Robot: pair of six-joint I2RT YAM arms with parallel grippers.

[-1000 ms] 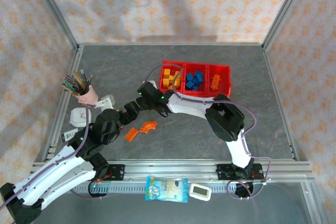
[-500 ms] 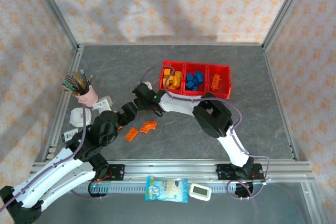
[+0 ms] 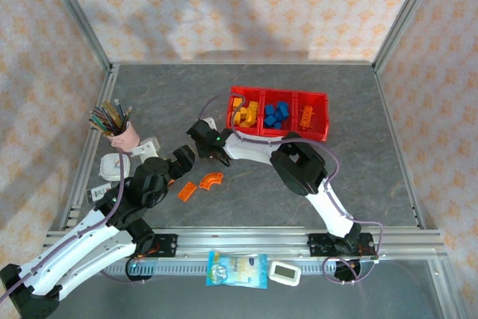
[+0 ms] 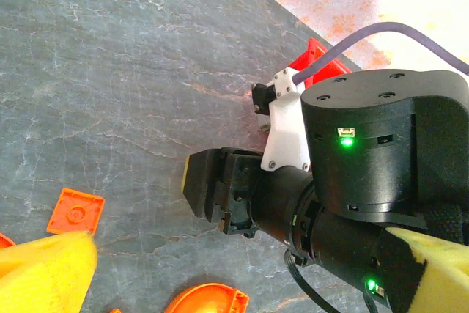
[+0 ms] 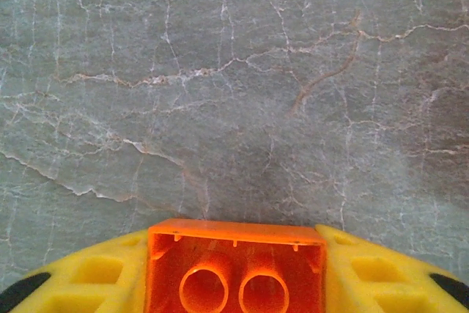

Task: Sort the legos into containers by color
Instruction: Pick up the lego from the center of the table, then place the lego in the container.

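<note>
Gripper inspection, top view first. Found the right gripper [image 3: 218, 156] off the near-left corner of the containers [image 3: 278, 90], shifted only slightly leftward over the last second, with the right arm's elbow [image 3: 300, 167] swung in toward the containers' near side. Saw an orange brick in the red compartment at the containers' right end. Noted the arm folded sharply, forearm reaching past the containers' left end. Noted the left gripper [image 3: 181, 160] just beside the right one, farther from the containers, with an orange tile [image 3: 187, 190] and orange arch [image 3: 213, 179] loose on the table [image 3: 358, 177] nearby.

Left wrist view. Saw yellow fingers [image 4: 44, 269] spread wide, nothing between them. Saw the right gripper low over the table, a corner of the containers behind it.

Right wrist view. Confirmed jaws clamped on an orange brick [image 5: 234, 276], hollow underside toward the camera, well short of the containers.
</note>
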